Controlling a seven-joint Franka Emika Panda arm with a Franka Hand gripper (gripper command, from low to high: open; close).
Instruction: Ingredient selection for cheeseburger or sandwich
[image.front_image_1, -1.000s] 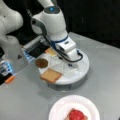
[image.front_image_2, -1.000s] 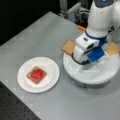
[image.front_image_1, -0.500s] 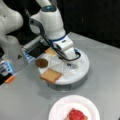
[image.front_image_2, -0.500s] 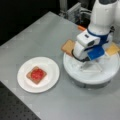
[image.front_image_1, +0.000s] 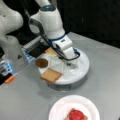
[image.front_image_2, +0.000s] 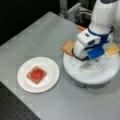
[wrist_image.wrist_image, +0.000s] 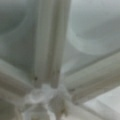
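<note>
Hovering end effector (image.front_image_1: 70, 64) low over divided tray (image.front_image_1: 83, 70)

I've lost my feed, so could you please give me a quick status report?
Pincer low over the divided white tray, grip unclear. Toast with red disc on paper plate. Second toast, brown disc wait on tray.

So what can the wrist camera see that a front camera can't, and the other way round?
Only the wrist view shows the white ridged dividers of the round tray from very close, meeting at a hub; no food shows there.

Only a front view shows the white arm's gripper low over the tray, a flat tan toast square at the tray's edge, and the white paper plate holding a toast square topped with a red disc.

Both show the round white divided tray.
</note>
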